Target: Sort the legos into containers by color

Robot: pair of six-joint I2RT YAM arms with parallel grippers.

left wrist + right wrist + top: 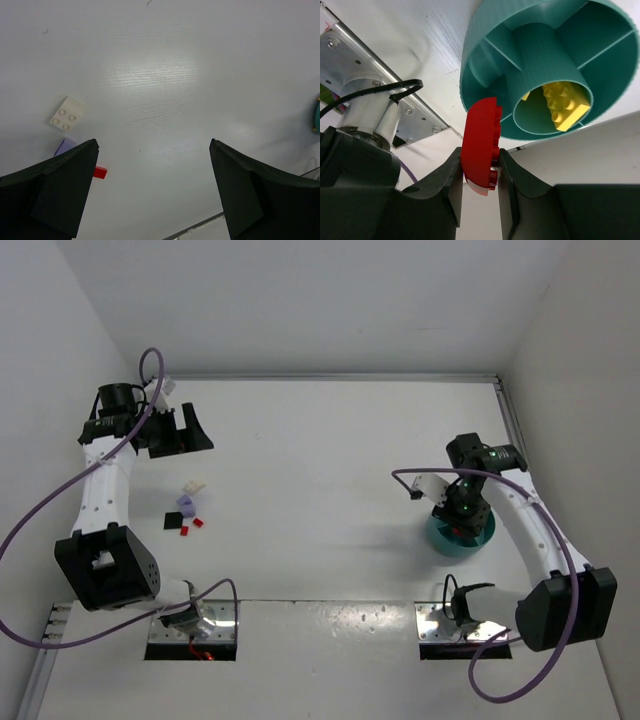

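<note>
While the right tool (480,155) is clenching a red piece (480,125) on edge between its fingers, it is hovering over the bowl (445,544), which is sitting at the right near part of the table (320,440). Gripping the piece by its flat faces is keeping it narrow. I judge this is meant to let it slip down between the dividers rather than catch on them. From the wrist view the piece is lining up with the bowl's rim, just outside the cup (540,60). I cannot tell which outer compartment it is hanging above. Yellow bricks (565,102) are lying inside the cup, so that color is taking the middle and the red probably needs a wedge of its own.

The left tool (152,145) is hanging released above the far left of the table, its jaws spread wide and grasping nothing. It is looking down past a cluster lying loose on the left: a cream brick (66,114), a lavender brick (63,146) just on its near side, a small red brick (100,172) and, seen only from above, a black brick (172,523). Holding wide and high there is likely keeping the left arm ready to come down on one of them, and the cream one is lying most in the open. By my reading the sorting is only partly done.
</note>
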